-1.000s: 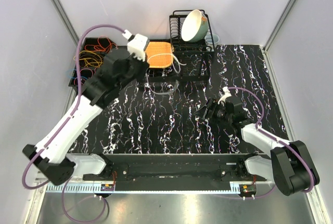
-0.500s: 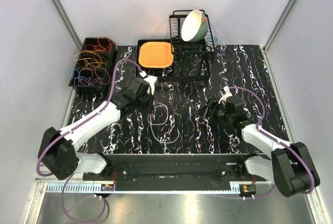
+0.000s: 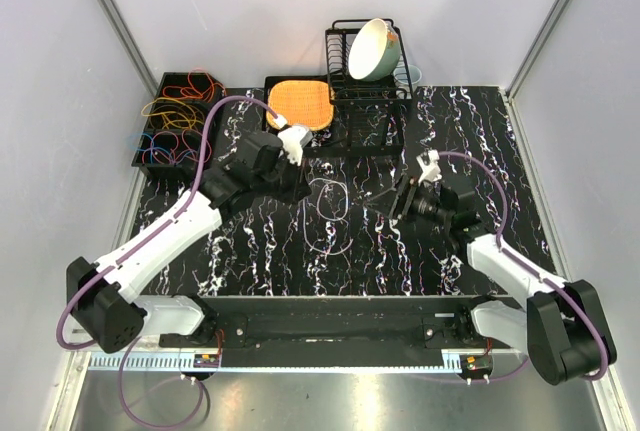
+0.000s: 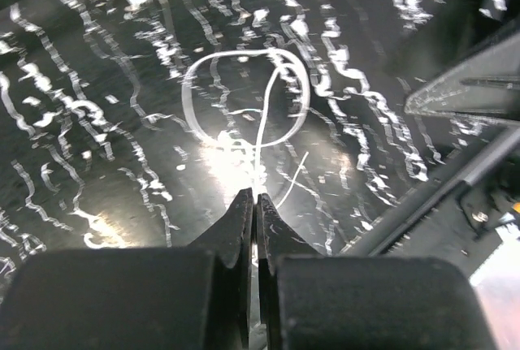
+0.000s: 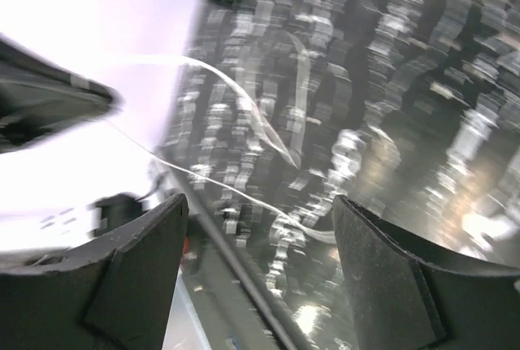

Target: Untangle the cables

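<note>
Top external view: one black bin [image 3: 168, 78] at the far left corner of the desk [image 3: 480, 131] holds a tangled heap of coloured cables [image 3: 172, 116]. The loops are orange, red, yellow and blue, too interwoven to count. One wire dish rack [image 3: 340, 63] at the back carries a single bowl [image 3: 372, 49] tilted on edge. One orange mat [image 3: 299, 103] lies beside it. One pale cable [image 3: 330, 216] lies coiled on the desk between the arms. The left end effector [image 4: 253, 198] is pressed together, pinching that cable's tail. The right end effector [image 5: 258, 204] is spread wide, holding nothing.
</note>
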